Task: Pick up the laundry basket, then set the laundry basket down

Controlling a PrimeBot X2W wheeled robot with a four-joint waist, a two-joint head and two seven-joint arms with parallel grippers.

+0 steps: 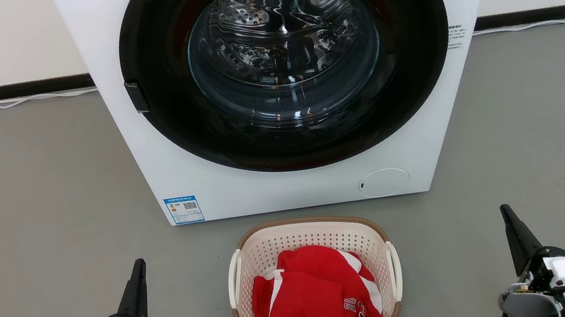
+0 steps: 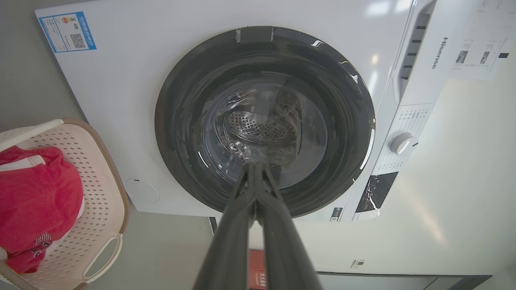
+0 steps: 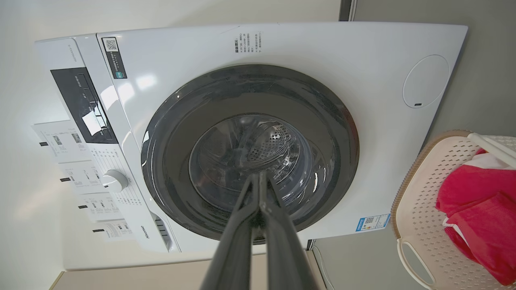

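Observation:
The laundry basket (image 1: 271,245) is cream-white and perforated, with a brown rim and two white side handles. It stands on the grey floor just in front of the washing machine, with red and white clothing (image 1: 314,293) inside. It also shows at the left edge of the left wrist view (image 2: 100,193) and at the right edge of the right wrist view (image 3: 419,209). My left gripper (image 1: 138,264) is shut with nothing in it, apart from the basket on its left. My right gripper (image 1: 504,209) is shut and holds nothing, well to the basket's right. In each wrist view the fingers (image 2: 256,167) (image 3: 258,175) meet at their tips.
A white front-loading washing machine (image 1: 175,154) with a dark round door (image 1: 285,67) stands directly behind the basket. A white cable (image 1: 15,102) runs along the base of the back wall. Grey floor (image 1: 42,196) lies on both sides of the basket.

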